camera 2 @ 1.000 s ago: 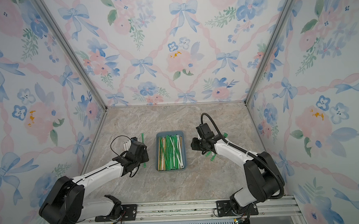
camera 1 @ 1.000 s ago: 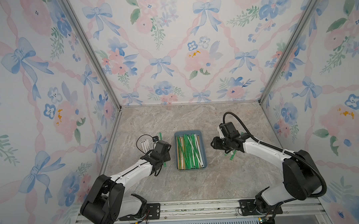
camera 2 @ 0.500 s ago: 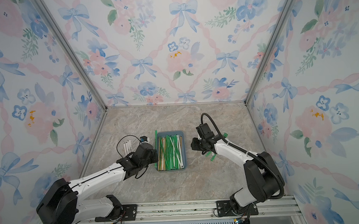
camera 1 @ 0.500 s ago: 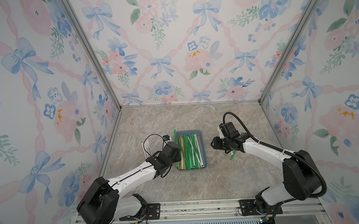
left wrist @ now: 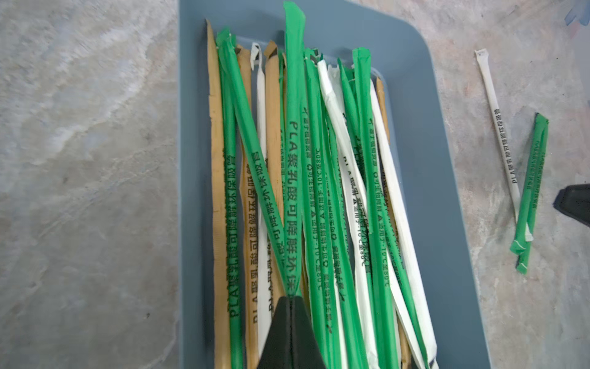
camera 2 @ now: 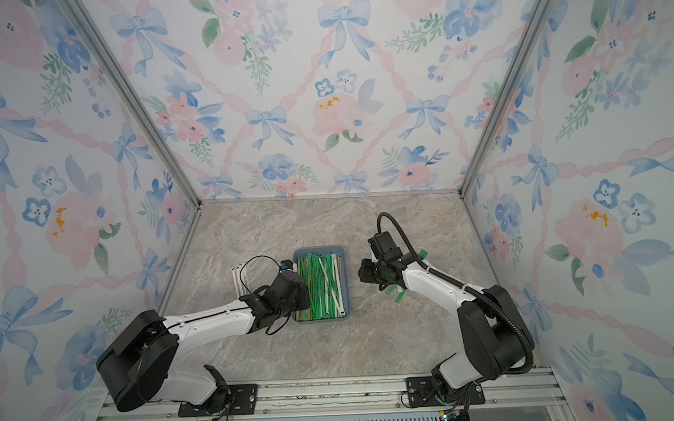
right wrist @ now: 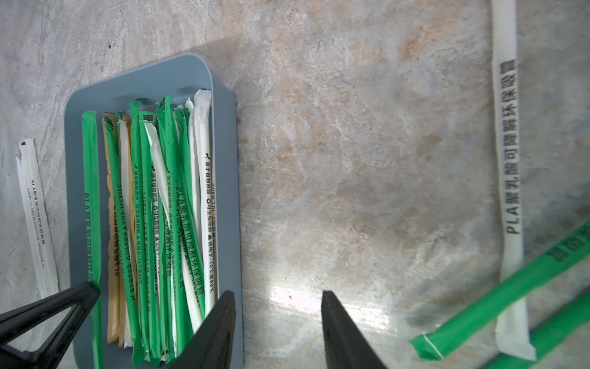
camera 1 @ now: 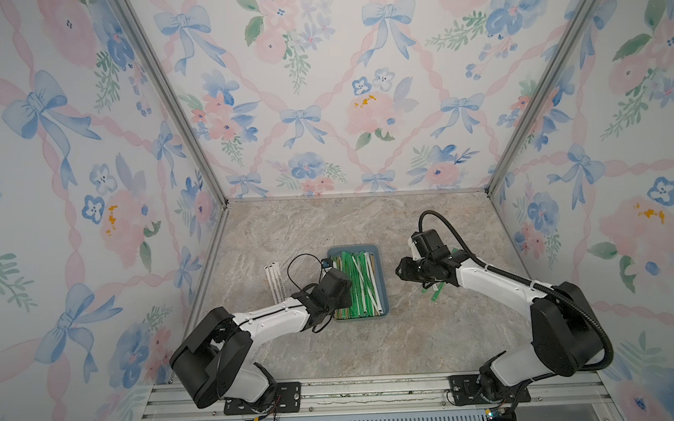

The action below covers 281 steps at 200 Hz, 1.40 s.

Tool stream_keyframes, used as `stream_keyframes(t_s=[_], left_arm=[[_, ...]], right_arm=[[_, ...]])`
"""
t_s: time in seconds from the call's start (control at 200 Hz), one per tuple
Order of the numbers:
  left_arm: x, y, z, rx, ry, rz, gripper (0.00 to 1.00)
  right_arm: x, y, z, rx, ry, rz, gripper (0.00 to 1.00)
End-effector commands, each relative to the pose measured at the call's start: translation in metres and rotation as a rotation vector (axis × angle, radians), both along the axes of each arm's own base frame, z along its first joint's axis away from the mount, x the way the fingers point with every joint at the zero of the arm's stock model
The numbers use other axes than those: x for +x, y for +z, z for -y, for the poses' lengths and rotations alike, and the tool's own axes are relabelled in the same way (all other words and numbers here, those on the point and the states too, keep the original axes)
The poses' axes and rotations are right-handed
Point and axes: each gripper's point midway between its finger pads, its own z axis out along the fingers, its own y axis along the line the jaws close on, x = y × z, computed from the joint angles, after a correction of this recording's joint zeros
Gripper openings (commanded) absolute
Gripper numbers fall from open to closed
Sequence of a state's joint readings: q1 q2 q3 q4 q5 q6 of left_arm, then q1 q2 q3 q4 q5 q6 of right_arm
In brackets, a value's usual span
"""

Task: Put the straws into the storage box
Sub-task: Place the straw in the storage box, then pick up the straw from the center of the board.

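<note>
Left hand [left wrist: 290,298] pinches green straw [left wrist: 294,134] — end hidden.

The storage box [left wrist: 415,159] is plain slate-blue. The straws [left wrist: 319,191] in it are mostly bright green, some white, some tan-brown, all with dark print (Chinese characters and "PLA"). The green straw [left wrist: 293,143] at frame centre has the boldest lettering. At the right edge lie a loose white straw [left wrist: 498,127] and a loose green pair [left wrist: 533,179]. The tabletop [left wrist: 89,191] is marbled beige-grey. The walls [camera 1: 322,83] show blue bows, pink ribbons, flowers and green leaves on white.
</note>
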State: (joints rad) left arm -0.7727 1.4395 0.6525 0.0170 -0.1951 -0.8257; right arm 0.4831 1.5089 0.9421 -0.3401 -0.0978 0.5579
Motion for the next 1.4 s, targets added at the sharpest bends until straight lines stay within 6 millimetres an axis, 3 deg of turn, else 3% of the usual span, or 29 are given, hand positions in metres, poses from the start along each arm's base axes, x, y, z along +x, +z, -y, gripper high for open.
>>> stream_keyframes(t_s=[0.0, 0.095, 0.18, 0.26, 0.38, 0.47, 0.58, 0.775, 1.035, 1.4], left_arm=[[0.003, 0.006, 0.01, -0.026, -0.011, 0.008, 0.1], [0.003, 0.014, 0.011, -0.037, -0.009, 0.028, 0.23], [0.003, 0.023, 0.006, -0.041, 0.007, 0.059, 0.46], [0.004, 0.036, -0.008, -0.034, 0.044, 0.11, 0.52], [0.004, 0.055, -0.036, -0.023, 0.123, 0.18, 0.53], [0.008, 0.062, -0.069, 0.023, 0.208, 0.204, 0.52], [0.011, 0.051, -0.11, 0.062, 0.291, 0.165, 0.52], [0.013, 0.024, -0.154, 0.135, 0.378, 0.091, 0.54], [0.012, -0.009, -0.177, 0.219, 0.42, -0.01, 0.54], [0.008, -0.026, -0.186, 0.274, 0.424, -0.058, 0.52]], right_arm=[[-0.005, 0.003, 0.003, 0.004, -0.004, -0.006, 0.46], [-0.005, 0.004, 0.003, 0.0, -0.001, -0.004, 0.46], [-0.004, 0.005, 0.005, -0.003, -0.004, -0.001, 0.46], [-0.005, 0.005, 0.006, -0.002, -0.006, -0.001, 0.46], [-0.006, 0.005, 0.006, 0.002, -0.007, -0.002, 0.46], [-0.006, 0.004, 0.005, 0.005, -0.007, -0.002, 0.46], [-0.006, 0.002, 0.005, 0.006, -0.008, -0.006, 0.46], [-0.007, 0.002, 0.006, 0.004, -0.006, -0.003, 0.46], [-0.007, 0.001, 0.006, 0.001, -0.004, -0.005, 0.46], [-0.008, -0.001, 0.007, -0.005, -0.002, -0.008, 0.47]])
